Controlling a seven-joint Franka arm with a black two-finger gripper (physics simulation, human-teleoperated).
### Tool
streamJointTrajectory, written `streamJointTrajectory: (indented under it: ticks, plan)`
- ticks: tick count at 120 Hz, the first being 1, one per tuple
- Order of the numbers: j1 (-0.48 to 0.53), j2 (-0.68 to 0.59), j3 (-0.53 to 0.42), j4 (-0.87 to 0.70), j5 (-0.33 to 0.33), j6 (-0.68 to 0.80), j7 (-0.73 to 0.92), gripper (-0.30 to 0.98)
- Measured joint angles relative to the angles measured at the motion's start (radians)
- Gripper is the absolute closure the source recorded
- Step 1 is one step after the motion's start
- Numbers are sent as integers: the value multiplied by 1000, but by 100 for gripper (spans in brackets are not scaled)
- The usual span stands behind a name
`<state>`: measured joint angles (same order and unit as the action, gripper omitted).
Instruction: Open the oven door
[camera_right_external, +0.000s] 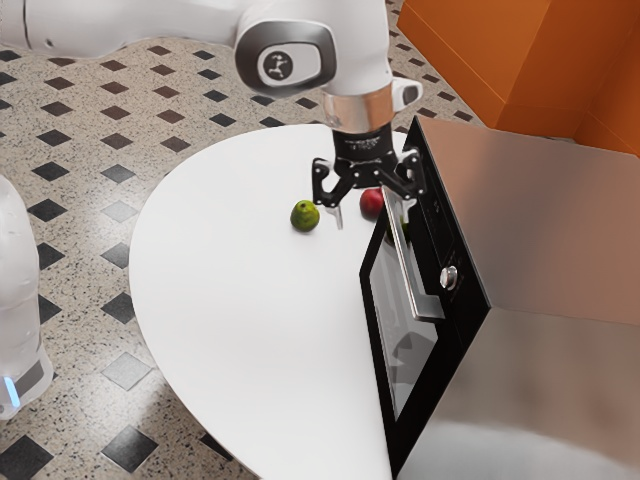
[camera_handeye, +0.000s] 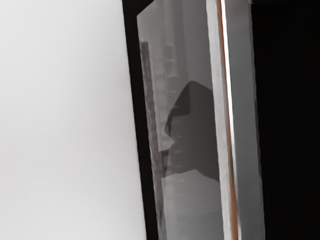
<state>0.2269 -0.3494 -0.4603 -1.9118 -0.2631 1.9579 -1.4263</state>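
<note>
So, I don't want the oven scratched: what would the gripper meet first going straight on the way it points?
Probably the oven handle: the open gripper points down over it, though the depth between them is unclear.

The smooth white arm (camera_right_external: 355, 40) has a dark round badge (camera_right_external: 277, 66), coppery band (camera_right_external: 358, 109) and angular black claw (camera_right_external: 372, 217).

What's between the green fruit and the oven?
In the exterior view, a red fruit lies between the green fruit and the oven; a robot finger also shows in that stretch.
</note>
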Motion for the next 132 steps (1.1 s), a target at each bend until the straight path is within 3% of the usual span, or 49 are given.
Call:
streamJointTrajectory:
  ticks: [50,132]
  plan:
    - [3,30,0,9,3,30,48,0]
    - [28,9,0,-94,-52,59,78,0]
